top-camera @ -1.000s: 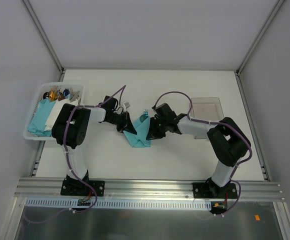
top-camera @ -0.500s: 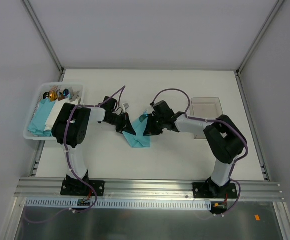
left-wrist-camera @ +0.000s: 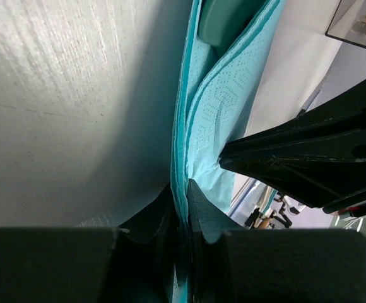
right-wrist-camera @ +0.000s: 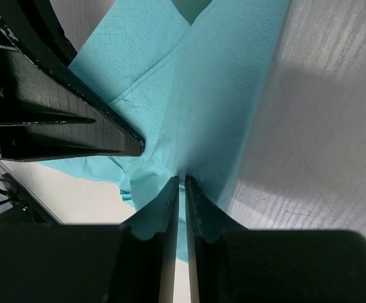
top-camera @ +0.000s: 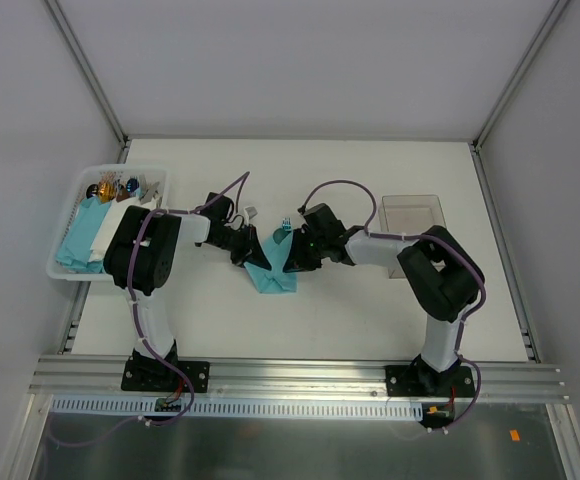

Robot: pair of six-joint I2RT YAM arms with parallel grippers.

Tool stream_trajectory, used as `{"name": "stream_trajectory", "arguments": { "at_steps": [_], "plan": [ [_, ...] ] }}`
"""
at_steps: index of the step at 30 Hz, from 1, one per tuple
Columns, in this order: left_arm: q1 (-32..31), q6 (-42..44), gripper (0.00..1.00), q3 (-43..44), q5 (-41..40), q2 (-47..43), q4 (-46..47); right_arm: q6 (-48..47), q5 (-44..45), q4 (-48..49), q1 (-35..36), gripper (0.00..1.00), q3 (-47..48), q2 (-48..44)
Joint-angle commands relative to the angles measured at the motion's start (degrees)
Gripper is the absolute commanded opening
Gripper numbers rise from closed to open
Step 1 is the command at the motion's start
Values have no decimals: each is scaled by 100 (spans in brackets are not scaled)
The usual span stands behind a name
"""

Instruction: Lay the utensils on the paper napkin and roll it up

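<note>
At the table's left edge: white basket [top-camera: 82, 178] with teal and white napkin bundles [top-camera: 78, 238] plus small mixed items, can't tell what.

Centre: the left gripper [top-camera: 253, 255] is clamped on the left edge of the paper napkin [top-camera: 273, 275]. The left wrist view shows its jaws closed tight with the sheet's layers pinched between them.

The napkin is lifted and folded up between the two grippers, lower corner on the table. A teal utensil tip [top-camera: 285, 226] sticks out of the top of the fold. A smooth teal piece [left-wrist-camera: 224, 19] sits inside the layers, can't tell which utensil.

The right gripper [top-camera: 288, 255] faces the left one. Its jaws are almost fully closed, pinching the napkin from the other side.

Right: empty-looking clear tray [top-camera: 412, 205], well apart.
</note>
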Motion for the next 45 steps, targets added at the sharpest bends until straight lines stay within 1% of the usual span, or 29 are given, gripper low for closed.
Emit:
{"name": "stream_trajectory", "arguments": {
  "at_steps": [1, 8, 11, 12, 15, 19, 22, 26, 27, 29, 30, 35, 37, 38, 40, 41, 42, 45],
  "plan": [
    [4, 22, 11, 182, 199, -104, -55, -78, 218, -140, 39, 12, 94, 240],
    [-154, -258, 15, 411, 533, -403, -20, -227, 280, -404, 91, 11, 182, 319],
    [-216, -416, 21, 472, 603, -351, 6, -271, 323, -474, 118, 11, 209, 337],
    [-233, -461, 25, 473, 630, -333, 50, -263, 341, -483, 118, 11, 209, 346],
    [-268, -601, 27, 464, 674, -272, 120, -280, 350, -492, 135, 11, 209, 346],
    [-277, -760, 32, 429, 796, -228, 305, -315, 359, -527, 135, 11, 218, 355],
    [-286, -909, 34, 402, 911, -219, 551, -315, 332, -536, 153, 10, 226, 381],
    [-304, -1180, 40, 288, 1034, -228, 1025, -324, 306, -536, 144, 10, 235, 407],
    [-312, -1269, 41, 236, 1104, -219, 1313, -315, 315, -536, 153, 10, 235, 407],
    [-304, -1523, 43, 95, 1139, -193, 1596, -324, 306, -536, 153, 10, 235, 407],
    [-312, -1638, 45, 34, 1174, -166, 1937, -307, 297, -536, 144, 9, 244, 407],
    [-312, -2156, 49, -256, 1315, 18, 2678, -315, 280, -536, 144, 9, 226, 407],
    [-304, -2385, 49, -423, 1359, 62, 3028, -324, 280, -536, 153, 8, 226, 416],
    [-304, -2629, 49, -476, 1394, 71, 3422, -324, 271, -527, 144, 8, 218, 407],
    [-304, -2877, 49, -669, 1412, 97, 3810, -333, 271, -536, 153, 8, 218, 407],
    [-295, -3130, 49, -722, 1438, 132, 4299, -333, 262, -536, 153, 8, 226, 407],
    [-295, -3246, 48, -766, 1491, 159, 4496, -333, 253, -536, 153, 7, 218, 407],
    [-295, -3563, 42, -749, 1561, 378, 4928, -350, 227, -536, 153, 6, 209, 407]
  ]
}}
